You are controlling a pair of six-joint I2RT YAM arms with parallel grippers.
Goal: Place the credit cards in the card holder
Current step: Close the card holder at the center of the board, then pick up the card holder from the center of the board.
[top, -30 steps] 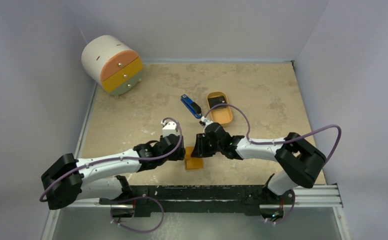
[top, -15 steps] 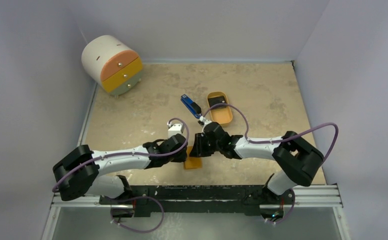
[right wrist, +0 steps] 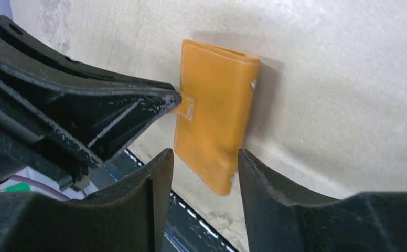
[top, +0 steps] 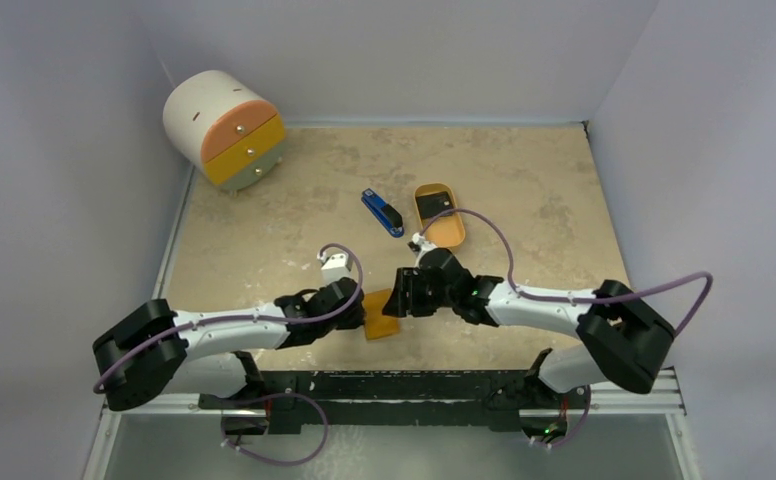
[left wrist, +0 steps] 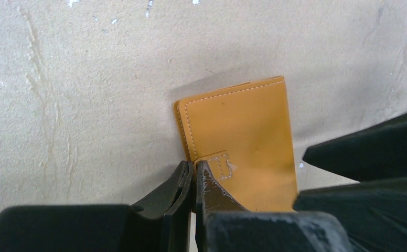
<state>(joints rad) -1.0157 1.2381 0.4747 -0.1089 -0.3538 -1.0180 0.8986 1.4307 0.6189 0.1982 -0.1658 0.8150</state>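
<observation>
Pinching the card holder [left wrist: 243, 126] by its strap [left wrist: 217, 165], the left gripper [left wrist: 195, 178] is closed tight. The right gripper [right wrist: 204, 163] stands half open, fingers [right wrist: 154, 173] flanking the holder's right edge, at the tabletop's [top: 524, 180] near middle.

No lettering, label, brand, number or sign is showing legibly in any view.
</observation>
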